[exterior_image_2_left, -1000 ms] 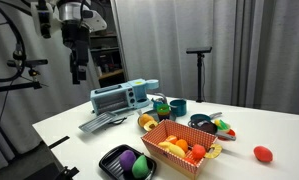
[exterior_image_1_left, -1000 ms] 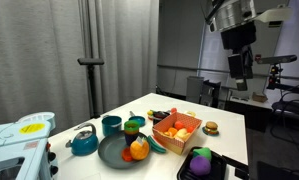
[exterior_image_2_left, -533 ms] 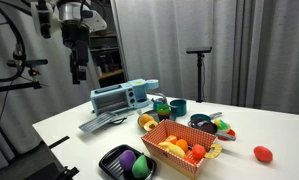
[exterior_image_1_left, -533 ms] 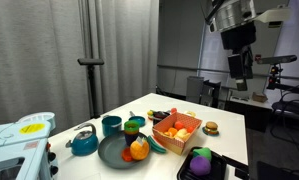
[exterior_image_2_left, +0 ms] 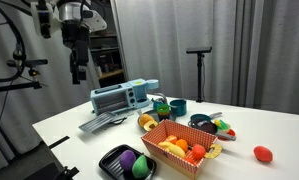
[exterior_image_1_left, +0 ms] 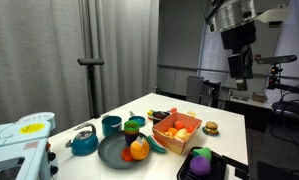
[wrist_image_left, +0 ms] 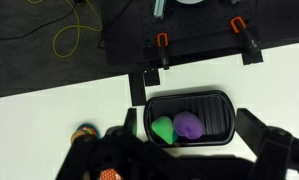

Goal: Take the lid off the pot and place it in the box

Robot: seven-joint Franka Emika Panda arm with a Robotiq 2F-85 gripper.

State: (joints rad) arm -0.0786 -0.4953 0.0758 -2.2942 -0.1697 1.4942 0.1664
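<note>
bench (exterior_image_1_left: 232, 140): white, carries every thing here; the toys cluster toward one end.
arm and end effector (exterior_image_1_left: 239, 72): hung high above the bench in both exterior views, touching nothing. in the wrist view the fingers (wrist_image_left: 275, 152) stand wide apart at either side, so it is released and empty.
box (exterior_image_1_left: 177, 127): shallow, orange-red sides, already holding small fruit-like pieces. it lies between the pot and the black tray.
black tray (wrist_image_left: 189, 118): straight beneath the wrist camera, a green and a purple piece inside. not the goal.
pot (exterior_image_1_left: 84, 143): teal, just beside the dark plate (exterior_image_1_left: 119, 152), on the far side of the cluster from the end effector. it is well apart from the fingers and far below them.
lid: seemingly on top of the pot; too small to make out its knob.
step in hand: the approach, with the task barely begun, as i judge it. cross over the box toward the pot and descend plumb above the lid's centre with the fingers spread. close on the knob only, then lift straight so the pot does not drag. a handle seems to arch over the pot; mind it.
</note>
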